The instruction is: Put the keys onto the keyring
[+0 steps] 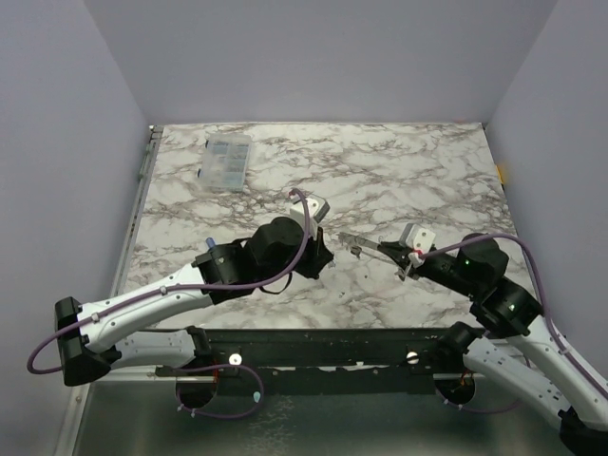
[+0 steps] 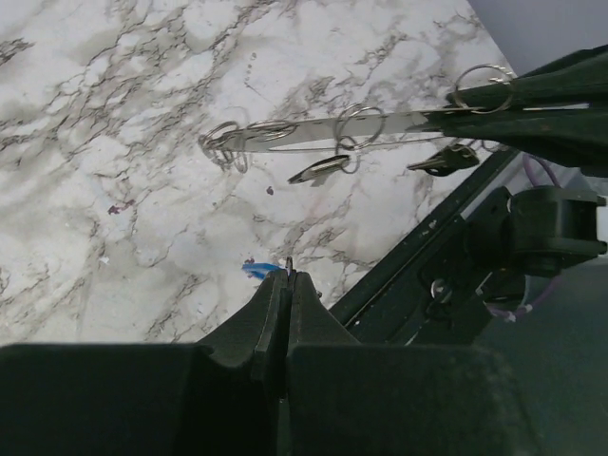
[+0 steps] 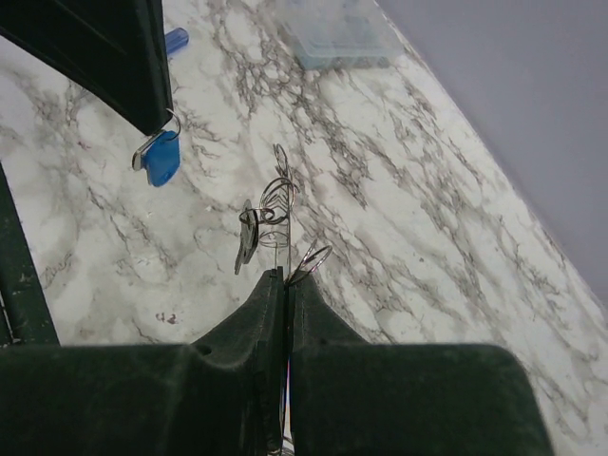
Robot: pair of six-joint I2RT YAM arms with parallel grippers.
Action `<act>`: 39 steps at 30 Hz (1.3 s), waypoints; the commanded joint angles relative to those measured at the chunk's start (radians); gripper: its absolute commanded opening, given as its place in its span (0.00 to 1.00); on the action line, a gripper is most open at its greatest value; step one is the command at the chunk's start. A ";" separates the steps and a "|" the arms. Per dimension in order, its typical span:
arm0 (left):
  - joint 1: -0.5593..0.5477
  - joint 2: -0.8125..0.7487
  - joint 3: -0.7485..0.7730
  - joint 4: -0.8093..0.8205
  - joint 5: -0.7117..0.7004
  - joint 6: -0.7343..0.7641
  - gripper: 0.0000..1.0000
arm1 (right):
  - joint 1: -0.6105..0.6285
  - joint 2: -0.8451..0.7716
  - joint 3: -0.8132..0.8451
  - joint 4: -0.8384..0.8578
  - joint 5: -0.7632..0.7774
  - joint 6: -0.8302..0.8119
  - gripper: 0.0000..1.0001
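My right gripper (image 3: 287,275) is shut on the keyring (image 3: 275,204), a thin pale strip with small metal rings that reaches left over the marble (image 1: 356,244). Two dark keys (image 2: 323,169) (image 2: 445,160) hang from it; in the right wrist view one dark key (image 3: 246,242) shows. My left gripper (image 2: 287,274) is shut on a blue-headed key (image 3: 161,157), whose small ring sits at the fingertips (image 3: 157,114). The key hangs a little left of the keyring's free end, apart from it. In the top view the left gripper (image 1: 323,255) faces the right gripper (image 1: 391,254).
A clear plastic box (image 1: 228,160) lies at the far left of the marble table (image 1: 408,171). A small blue piece (image 1: 208,240) lies on the table beside the left arm. Grey walls close in three sides. The black base rail (image 1: 313,347) runs along the near edge.
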 commanded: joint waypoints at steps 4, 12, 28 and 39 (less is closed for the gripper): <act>-0.008 0.047 0.177 -0.098 0.167 0.104 0.00 | 0.002 0.039 0.007 0.238 -0.097 -0.155 0.01; -0.008 0.161 0.431 -0.212 0.156 0.147 0.00 | 0.003 0.091 -0.030 0.582 -0.091 -0.206 0.01; -0.008 0.184 0.550 -0.194 0.035 0.270 0.00 | 0.044 0.164 -0.037 0.759 -0.094 -0.502 0.01; -0.006 0.222 0.607 -0.178 -0.010 0.308 0.00 | 0.095 0.154 -0.075 0.753 -0.048 -0.587 0.01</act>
